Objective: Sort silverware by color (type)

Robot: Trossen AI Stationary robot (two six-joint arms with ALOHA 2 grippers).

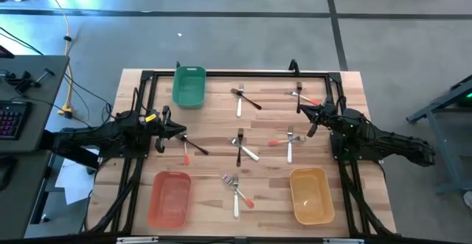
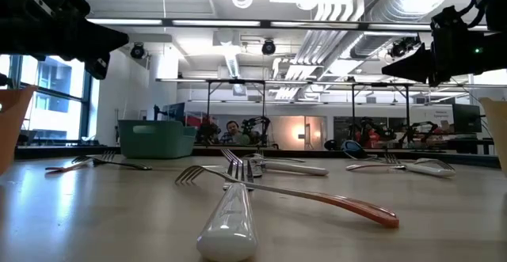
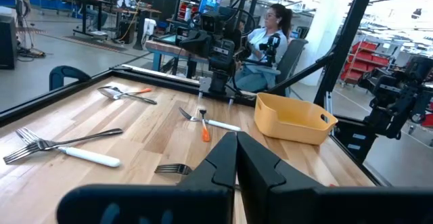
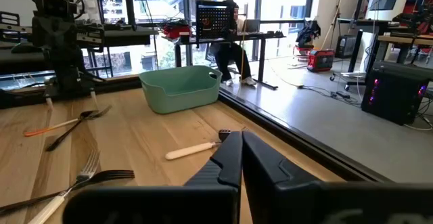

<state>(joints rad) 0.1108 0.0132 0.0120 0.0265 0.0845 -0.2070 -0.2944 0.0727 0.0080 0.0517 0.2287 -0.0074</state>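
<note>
— Silverware (image 2: 238, 189) is seen scattered over the worktop (image 1: 214, 155), between three bins. And the grippers?
— Left gripper (image 1: 179, 133) and right gripper (image 1: 308, 112) are held clenched, empty, above it.

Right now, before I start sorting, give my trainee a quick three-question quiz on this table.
1. True or false: the yellow bin already has forks in it.
2. Which bin sits at the far edge of the table? A) red bin B) green bin C) yellow bin
3. Fill in: both the left gripper and the right gripper are ____, holding nothing.

Key:
1. False. All three bins look empty; the forks lie loose on the table, such as the crossed white and black pair at the centre.
2. B
3. shut
</note>
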